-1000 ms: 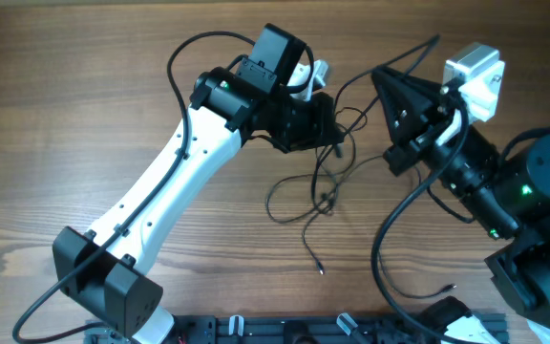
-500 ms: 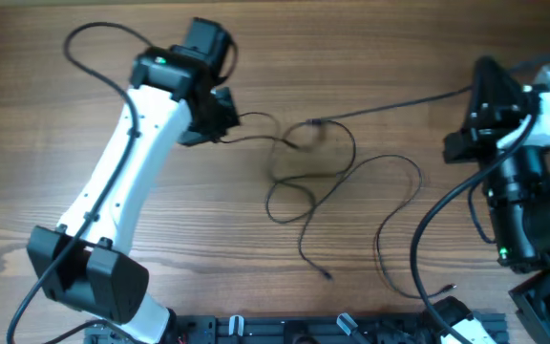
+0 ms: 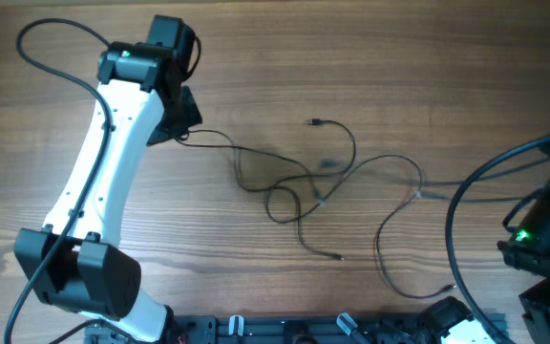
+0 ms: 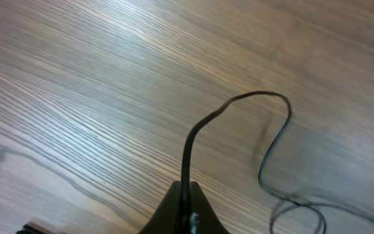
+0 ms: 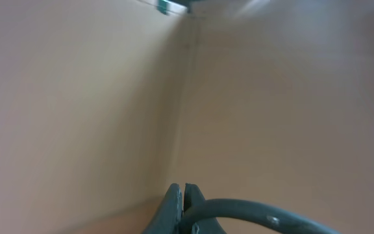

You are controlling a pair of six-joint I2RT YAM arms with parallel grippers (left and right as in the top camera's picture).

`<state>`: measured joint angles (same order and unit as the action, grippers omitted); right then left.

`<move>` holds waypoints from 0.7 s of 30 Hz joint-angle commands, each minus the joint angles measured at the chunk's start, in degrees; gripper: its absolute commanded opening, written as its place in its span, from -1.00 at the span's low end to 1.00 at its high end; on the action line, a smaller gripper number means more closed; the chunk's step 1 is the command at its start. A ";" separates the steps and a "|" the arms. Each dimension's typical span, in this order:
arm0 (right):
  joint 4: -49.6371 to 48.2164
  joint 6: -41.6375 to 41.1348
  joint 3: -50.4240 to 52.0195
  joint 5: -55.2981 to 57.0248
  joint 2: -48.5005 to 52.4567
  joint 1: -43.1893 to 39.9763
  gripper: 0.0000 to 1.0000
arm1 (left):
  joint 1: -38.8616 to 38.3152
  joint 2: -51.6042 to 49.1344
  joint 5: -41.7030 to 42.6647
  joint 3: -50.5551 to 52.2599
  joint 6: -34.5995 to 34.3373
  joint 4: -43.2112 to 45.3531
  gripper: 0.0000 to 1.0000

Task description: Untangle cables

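The left end effector [image 4: 187,197], fully closed, pinches a thin black cable [image 4: 187,153]. The right end effector [image 5: 184,195] likewise grips a second black cable [image 5: 252,209].

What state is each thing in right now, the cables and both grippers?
cables: spread out across the table, loops crossing in the middle, not yet separated, some plug ends lying free
left gripper: shut, pinching one of the cables
right gripper: shut, a cable running out from between its fingers
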<state>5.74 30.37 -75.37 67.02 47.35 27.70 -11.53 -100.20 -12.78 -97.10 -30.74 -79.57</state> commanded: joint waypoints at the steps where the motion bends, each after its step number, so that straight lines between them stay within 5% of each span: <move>1: -1.46 8.46 -0.50 5.62 -0.48 -0.04 -0.91 | 2.10 -0.39 -2.43 -0.28 0.04 0.15 -0.92; 21: 0.35 7.08 -0.48 6.49 2.93 -0.04 -0.91 | 2.16 -0.39 1.84 -0.28 0.07 1.03 -0.91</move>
<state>4.95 37.76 -75.37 72.53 47.72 27.70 -9.45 -100.20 -13.41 -97.10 -30.74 -79.33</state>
